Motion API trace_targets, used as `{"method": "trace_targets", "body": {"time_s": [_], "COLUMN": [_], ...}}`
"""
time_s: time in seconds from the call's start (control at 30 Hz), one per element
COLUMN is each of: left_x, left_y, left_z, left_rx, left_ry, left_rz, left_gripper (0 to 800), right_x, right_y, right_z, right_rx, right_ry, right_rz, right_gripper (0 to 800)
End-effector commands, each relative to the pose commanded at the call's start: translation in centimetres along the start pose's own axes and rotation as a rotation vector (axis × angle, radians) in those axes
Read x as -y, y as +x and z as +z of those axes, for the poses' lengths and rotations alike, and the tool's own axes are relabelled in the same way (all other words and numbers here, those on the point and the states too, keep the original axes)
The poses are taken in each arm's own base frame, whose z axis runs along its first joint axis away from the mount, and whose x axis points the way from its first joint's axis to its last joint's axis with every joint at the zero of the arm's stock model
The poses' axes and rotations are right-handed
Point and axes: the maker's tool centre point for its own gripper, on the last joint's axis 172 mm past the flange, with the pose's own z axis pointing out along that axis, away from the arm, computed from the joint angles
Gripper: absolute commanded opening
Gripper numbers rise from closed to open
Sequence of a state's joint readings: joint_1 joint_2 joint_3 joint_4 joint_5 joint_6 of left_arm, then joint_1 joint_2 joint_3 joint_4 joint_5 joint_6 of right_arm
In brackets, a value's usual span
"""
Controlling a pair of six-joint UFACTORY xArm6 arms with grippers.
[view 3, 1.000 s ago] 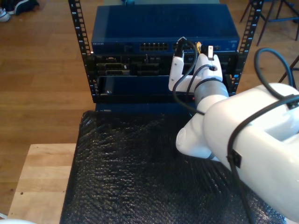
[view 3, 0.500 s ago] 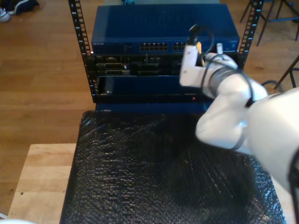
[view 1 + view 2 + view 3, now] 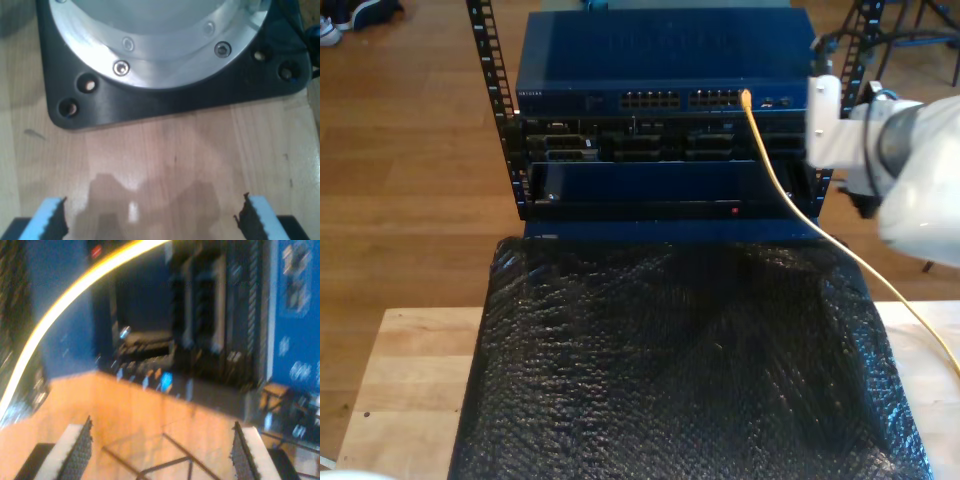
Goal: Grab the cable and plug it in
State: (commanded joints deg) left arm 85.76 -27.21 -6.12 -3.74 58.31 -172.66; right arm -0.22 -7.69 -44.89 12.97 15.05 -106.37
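The pale-yellow cable [image 3: 790, 205] runs from a port on the blue switch [image 3: 660, 60] in the rack down to the exterior view's right edge. Its plug end [image 3: 745, 97] sits at the port row. In the second wrist view the cable [image 3: 65, 302] is a blurred yellow streak across the rack front. My second gripper [image 3: 160, 455] is open with nothing between its fingers, apart from the cable. Its white arm [image 3: 910, 190] hangs at the exterior view's right, beside the rack. My first gripper [image 3: 155, 222] is open over bare wood, blue pads [image 3: 47, 217] spread wide.
A black bubble-wrap mat [image 3: 670, 360] covers the wooden table [image 3: 410, 370] in front of the rack. Black rack posts [image 3: 490, 60] flank the switch. A black arm base plate [image 3: 165, 105] is bolted to the wood ahead of my first gripper.
The white arm has swung from in front of the switch's ports to the exterior view's right. The cable, earlier hidden at the gripper, now shows running from the port.
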Motion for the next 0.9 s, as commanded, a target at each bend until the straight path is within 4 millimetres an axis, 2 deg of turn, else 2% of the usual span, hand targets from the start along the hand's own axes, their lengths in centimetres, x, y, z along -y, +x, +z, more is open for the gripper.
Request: {"method": "trace_targets", "body": {"time_s": [0.17, 0.37, 0.5, 0.63, 0.9], "left_x": [0.0, 0.0, 0.0, 0.0, 0.0], "left_y": [0.0, 0.0, 0.0, 0.0, 0.0], "left_z": [0.0, 0.0, 0.0, 0.0, 0.0], "left_rx": [0.000, 0.000, 0.000, 0.000, 0.000], "left_ry": [0.000, 0.000, 0.000, 0.000, 0.000], "left_rz": [0.000, 0.000, 0.000, 0.000, 0.000], "left_gripper": [800, 800, 800, 800, 800], "right_x": [2.6, 8.4, 12.5, 17.2, 26.5], "right_y": [-3.8, -9.7, -11.5, -14.5, -17.3], "right_z": [-1.5, -4.1, -6.1, -8.8, -13.4], "right_rx": [0.020, 0.047, 0.044, 0.057, 0.047], "right_ry": [0.087, 0.196, 0.257, 0.307, 0.396], "right_rz": [-0.052, -0.031, -0.042, -0.042, -0.047], "right_gripper": [770, 798, 798, 798, 798]}}
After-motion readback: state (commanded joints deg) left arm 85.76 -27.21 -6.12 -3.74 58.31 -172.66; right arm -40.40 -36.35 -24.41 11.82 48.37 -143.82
